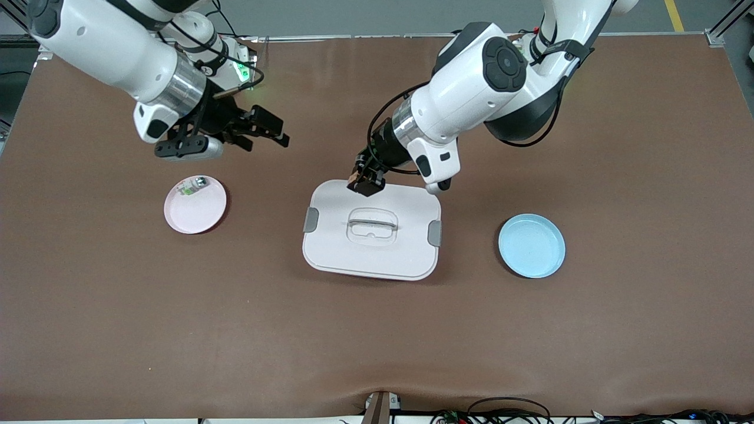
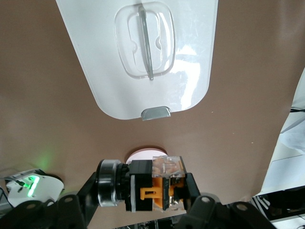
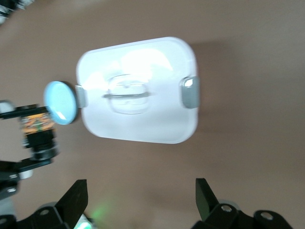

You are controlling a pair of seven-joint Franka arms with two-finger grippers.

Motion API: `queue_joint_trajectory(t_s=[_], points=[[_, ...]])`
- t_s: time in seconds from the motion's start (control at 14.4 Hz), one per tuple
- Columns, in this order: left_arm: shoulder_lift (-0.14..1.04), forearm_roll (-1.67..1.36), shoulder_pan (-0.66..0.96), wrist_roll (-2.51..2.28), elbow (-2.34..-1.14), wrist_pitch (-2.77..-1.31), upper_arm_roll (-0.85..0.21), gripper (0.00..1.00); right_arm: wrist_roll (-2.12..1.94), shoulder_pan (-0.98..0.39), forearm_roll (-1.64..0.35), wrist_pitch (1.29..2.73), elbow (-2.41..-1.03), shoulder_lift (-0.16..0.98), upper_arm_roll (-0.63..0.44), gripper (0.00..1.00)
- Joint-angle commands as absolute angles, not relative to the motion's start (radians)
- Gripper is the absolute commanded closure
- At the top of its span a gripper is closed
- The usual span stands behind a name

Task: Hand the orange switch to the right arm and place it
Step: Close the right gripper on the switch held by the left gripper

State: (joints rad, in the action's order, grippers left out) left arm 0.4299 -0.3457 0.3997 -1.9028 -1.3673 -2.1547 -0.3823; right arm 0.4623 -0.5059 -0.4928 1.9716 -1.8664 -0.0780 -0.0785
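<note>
Lowest in the front view's middle lies the white lid (image 1: 372, 235) with grey clips, flat on the brown surface (image 1: 377, 330). The blue plate (image 1: 532, 245) sits at right of centre, the pink plate (image 1: 195, 204) at left of centre, carrying a small white-and-green part (image 1: 191, 186). Just above the lid's upper edge, my left gripper (image 1: 366, 181) has its jaws clamped on the orange switch (image 2: 159, 183). At upper left, my right gripper (image 1: 266, 131) hangs over bare surface, jaws apart.
</note>
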Motion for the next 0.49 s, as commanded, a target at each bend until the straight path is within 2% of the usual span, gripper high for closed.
queue_joint_trajectory(t_s=[0.0, 0.14, 0.42], points=[[0.454, -0.364, 0.429, -1.966, -1.341, -2.189, -0.380, 1.00, 0.538, -0.549, -0.580, 2.074, -1.943, -0.121, -0.089, 0.00], [0.465, -0.379, 0.433, -1.991, -1.341, -2.200, -0.382, 1.00, 0.560, -0.589, -0.615, 2.159, -1.974, -0.121, -0.089, 0.00], [0.469, -0.483, 0.440, -2.000, -1.339, -2.215, -0.380, 1.00, 0.490, -0.603, -0.678, 2.221, -1.967, -0.089, -0.089, 0.00]])
